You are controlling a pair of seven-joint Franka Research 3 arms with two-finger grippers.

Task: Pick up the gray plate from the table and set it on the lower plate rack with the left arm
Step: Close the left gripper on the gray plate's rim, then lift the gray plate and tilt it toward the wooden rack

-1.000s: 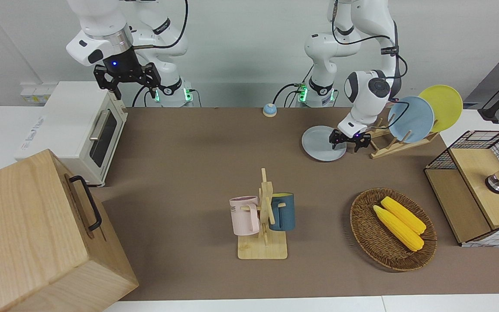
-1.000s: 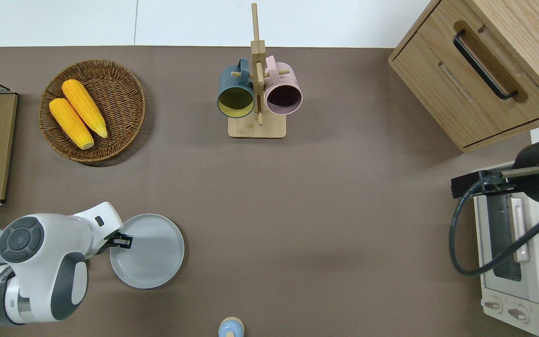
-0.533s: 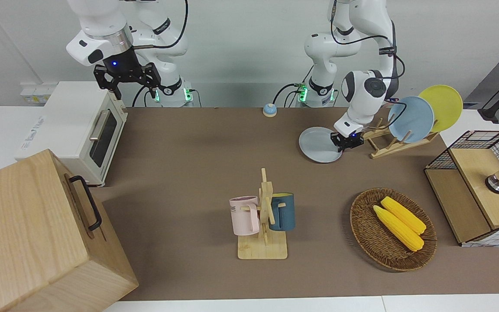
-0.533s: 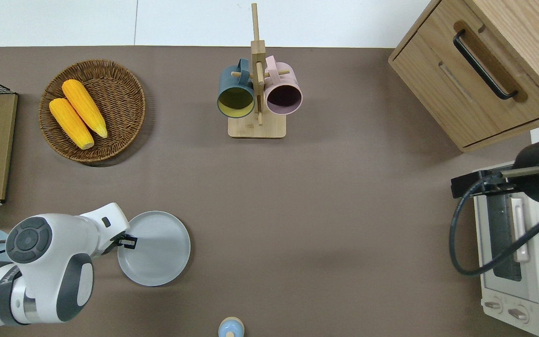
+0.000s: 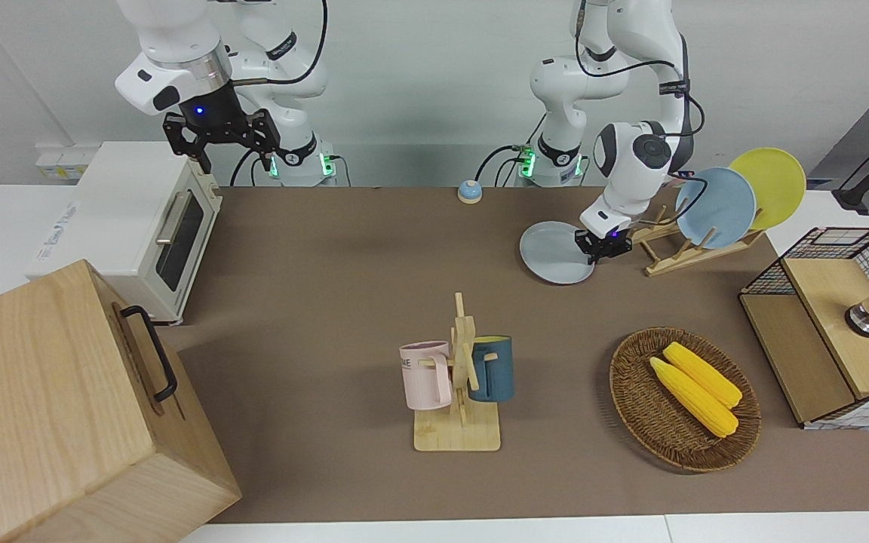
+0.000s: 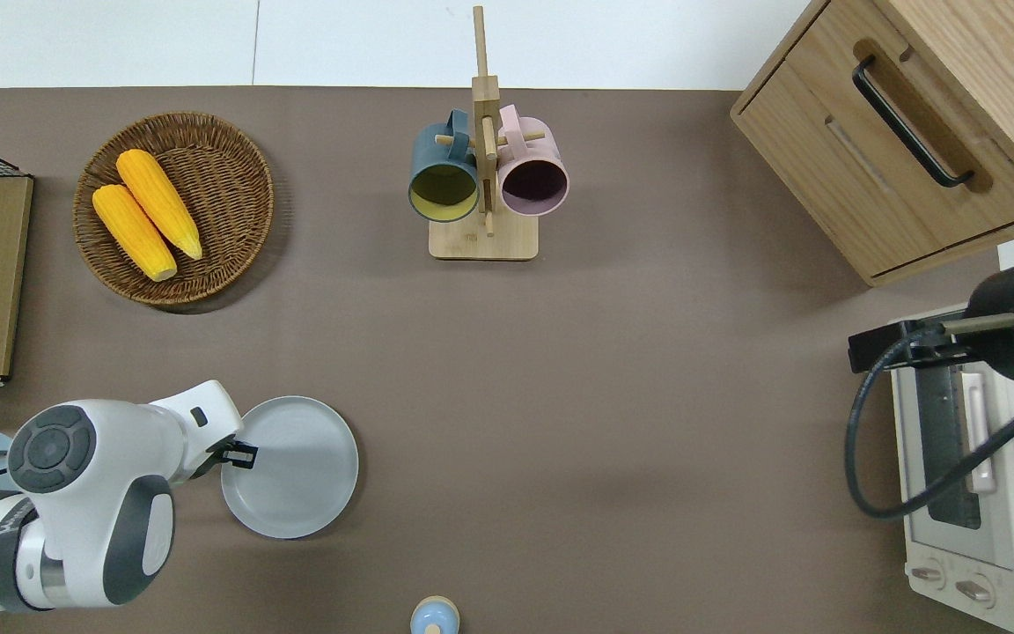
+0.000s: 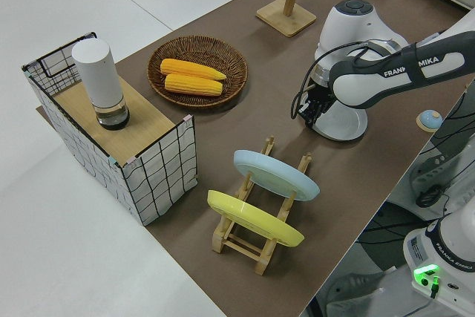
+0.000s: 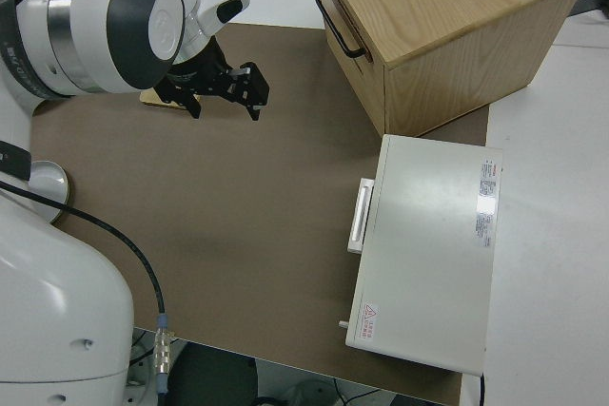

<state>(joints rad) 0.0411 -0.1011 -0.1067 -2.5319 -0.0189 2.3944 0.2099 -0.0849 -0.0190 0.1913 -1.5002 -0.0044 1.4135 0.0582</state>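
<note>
The gray plate (image 5: 554, 255) (image 6: 294, 468) (image 7: 344, 122) lies on the brown table (image 5: 344, 256), next to the lower plate rack (image 5: 695, 250) (image 7: 256, 241) on its right-arm side. My left gripper (image 5: 600, 246) (image 6: 240, 455) (image 7: 312, 106) is shut on the plate's rim, on the edge toward the rack. The rack holds a sky-blue plate (image 5: 715, 207) and a yellow plate (image 5: 770, 185). Its slots nearest the gray plate hold nothing. My right gripper (image 5: 221, 140) (image 8: 225, 88) is parked and open.
A wooden mug stand (image 5: 463, 377) with two mugs stands mid-table. A wicker basket (image 5: 631, 400) holds corn, and a wire-sided box (image 5: 819, 332) stands at the left arm's end. A small blue bell (image 5: 469, 191), a toaster oven (image 5: 133, 226) and a wooden cabinet (image 5: 65, 407) are also here.
My left gripper has shut on the gray plate's rim. The plate has shifted a little toward the right arm's end. The right arm has not moved.
</note>
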